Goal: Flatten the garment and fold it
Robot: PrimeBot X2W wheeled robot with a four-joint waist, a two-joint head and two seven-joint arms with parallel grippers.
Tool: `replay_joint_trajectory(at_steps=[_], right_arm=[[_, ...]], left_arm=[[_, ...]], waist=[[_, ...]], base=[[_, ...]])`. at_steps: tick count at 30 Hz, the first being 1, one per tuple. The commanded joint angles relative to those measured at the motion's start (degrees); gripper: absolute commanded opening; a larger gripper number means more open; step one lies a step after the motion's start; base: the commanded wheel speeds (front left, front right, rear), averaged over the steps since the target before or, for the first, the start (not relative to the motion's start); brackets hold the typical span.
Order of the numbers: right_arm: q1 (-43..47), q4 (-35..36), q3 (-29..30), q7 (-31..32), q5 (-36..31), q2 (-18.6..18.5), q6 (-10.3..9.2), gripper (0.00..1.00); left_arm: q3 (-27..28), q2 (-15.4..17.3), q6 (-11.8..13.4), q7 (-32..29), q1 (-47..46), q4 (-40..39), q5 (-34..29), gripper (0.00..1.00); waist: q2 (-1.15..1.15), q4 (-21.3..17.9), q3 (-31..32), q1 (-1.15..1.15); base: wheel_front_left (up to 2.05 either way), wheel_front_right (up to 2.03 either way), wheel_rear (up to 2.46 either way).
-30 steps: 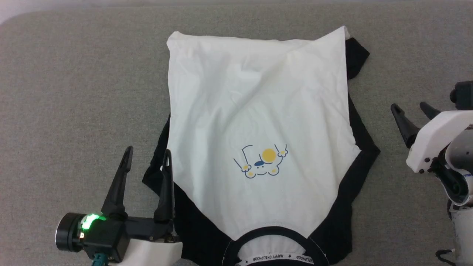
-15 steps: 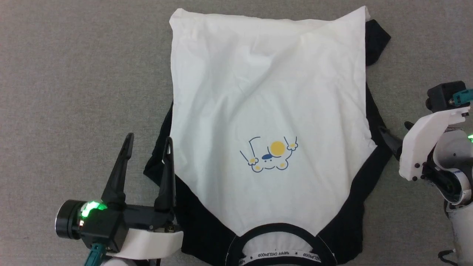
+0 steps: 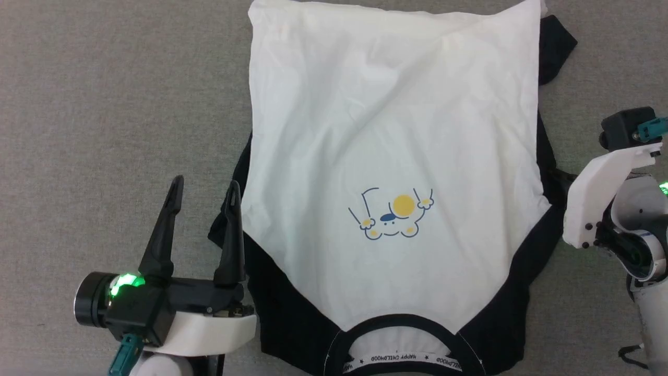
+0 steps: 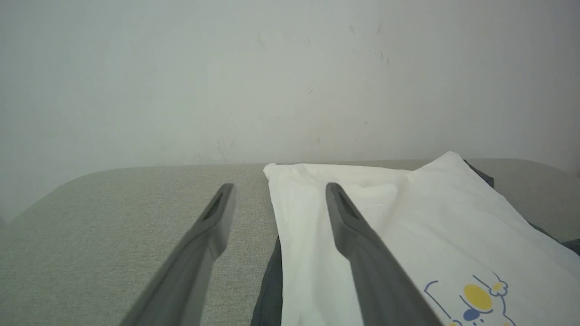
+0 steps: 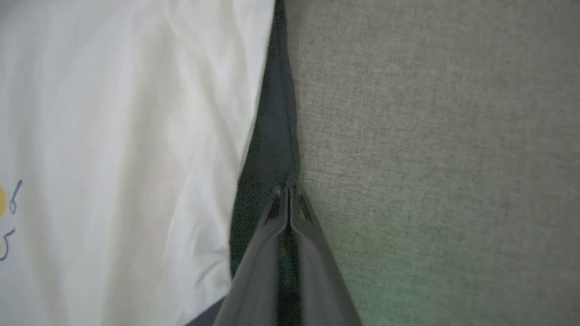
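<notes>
White-and-black garment (image 3: 391,130), grey surface (image 3: 104,104)

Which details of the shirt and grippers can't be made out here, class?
- Head view: long black sleeves of the soft white raglan shirt, mostly tucked under its body.
- Head view: its black collar, cut by the bottom edge.
- Right wrist view: whether the right gripper has cloth in its shut jaws; blurred.

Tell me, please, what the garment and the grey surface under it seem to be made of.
The garment looks like thin, soft knit cloth, probably cotton jersey: matt, finely creased, limp at the edges. The grey surface looks like coarse woven upholstery fabric: matt, flecked, its weave plain in the right wrist view.
</notes>
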State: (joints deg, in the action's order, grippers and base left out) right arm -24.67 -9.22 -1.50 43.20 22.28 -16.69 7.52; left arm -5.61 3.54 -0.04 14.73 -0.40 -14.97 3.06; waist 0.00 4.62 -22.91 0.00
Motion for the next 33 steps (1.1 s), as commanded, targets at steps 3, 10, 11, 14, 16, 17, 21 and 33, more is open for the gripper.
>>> replay_joint_trajectory(at_steps=[3,10,11,14,16,17,21,33], right_arm=[[-0.08,-1.30,-0.87,1.83,0.00,-0.58,-0.03,0.00],[-0.90,-1.01,0.17,0.46,-2.17,-1.14,-0.03,0.00],[-1.13,-0.99,0.54,0.01,-2.38,-0.96,-0.03,0.00],[-2.04,-0.37,2.42,-1.91,-2.81,-0.35,-0.03,0.00],[-2.38,0.18,4.19,-2.99,-2.88,0.11,-0.03,0.00],[-2.36,0.47,5.05,-3.40,-2.94,0.31,-0.03,0.00],[-0.61,1.92,8.33,-4.01,-2.72,1.35,-0.03,0.00],[13.33,9.13,23.09,-4.39,-5.19,9.00,-0.03,0.00]], left_arm=[[0.42,-0.37,-0.64,0.27,-1.15,0.45,0.36,1.00],[0.64,-0.53,-0.72,0.27,-1.34,0.85,0.91,1.00],[0.67,-0.55,-0.68,0.27,-1.28,0.93,0.99,1.00],[0.78,-0.59,-0.61,0.27,-1.08,1.06,1.32,1.00],[0.84,-0.61,-0.60,0.27,-0.91,1.12,1.44,1.00],[0.86,-0.62,-0.59,0.27,-0.80,1.13,1.51,1.00],[0.79,-0.64,-0.36,0.27,-0.21,1.24,1.67,1.00],[0.38,-0.66,0.23,0.27,1.74,1.21,2.15,1.00]], waist=[[0.00,0.37,-0.31,0.00],[0.00,0.44,-0.07,0.00],[0.00,0.34,0.14,0.00],[0.00,-0.01,0.92,0.00],[0.00,-0.28,1.56,0.00],[0.00,-0.44,1.88,0.00],[0.00,-0.96,3.01,0.00],[0.00,-2.09,5.10,0.00]], base=[[0.00,0.00,0.00],[0.00,0.00,0.00],[0.00,0.00,0.00],[0.00,0.00,0.00],[0.00,0.00,0.00],[0.00,0.00,0.00],[0.00,0.00,0.00],[0.00,0.00,0.00]])
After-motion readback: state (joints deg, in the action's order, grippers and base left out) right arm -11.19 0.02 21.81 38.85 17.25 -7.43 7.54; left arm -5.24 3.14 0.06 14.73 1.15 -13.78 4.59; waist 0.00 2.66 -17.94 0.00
